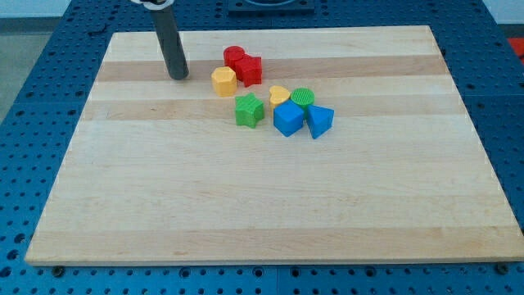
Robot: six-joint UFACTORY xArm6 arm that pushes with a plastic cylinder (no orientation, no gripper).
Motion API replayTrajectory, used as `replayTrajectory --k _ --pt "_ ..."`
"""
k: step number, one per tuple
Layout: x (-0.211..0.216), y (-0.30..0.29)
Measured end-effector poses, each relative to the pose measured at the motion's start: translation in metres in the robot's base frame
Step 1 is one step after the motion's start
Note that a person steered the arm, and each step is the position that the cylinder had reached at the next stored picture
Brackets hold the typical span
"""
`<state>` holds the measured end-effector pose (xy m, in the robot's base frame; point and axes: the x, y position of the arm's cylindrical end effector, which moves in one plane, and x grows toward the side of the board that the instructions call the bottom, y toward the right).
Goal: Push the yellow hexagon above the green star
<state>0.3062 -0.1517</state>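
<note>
The yellow hexagon (223, 81) lies on the wooden board near the view's top, just up and left of the green star (249, 110). The two are close but a small gap shows between them. My tip (178, 76) rests on the board left of the yellow hexagon, a short gap away, not touching it.
A red cylinder (234, 56) and a red star (249, 70) sit right of and above the hexagon, the star touching it. A yellow heart (279, 95), a green cylinder (302, 98), a blue cube (288, 120) and a blue triangle (319, 121) cluster right of the green star.
</note>
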Motion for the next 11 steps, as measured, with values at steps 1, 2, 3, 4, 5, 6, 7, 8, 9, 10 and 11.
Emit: replayTrajectory --k 1,2,3,4,5,6,7,8,9,10,11 --pt "0.0 0.019" --pt "0.001 0.031" --pt "0.004 0.04" --pt "0.007 0.053" --pt "0.016 0.072" --pt "0.021 0.088" --pt "0.02 0.101" --pt "0.02 0.108" --pt "0.02 0.114" --pt "0.02 0.125" --pt "0.011 0.125"
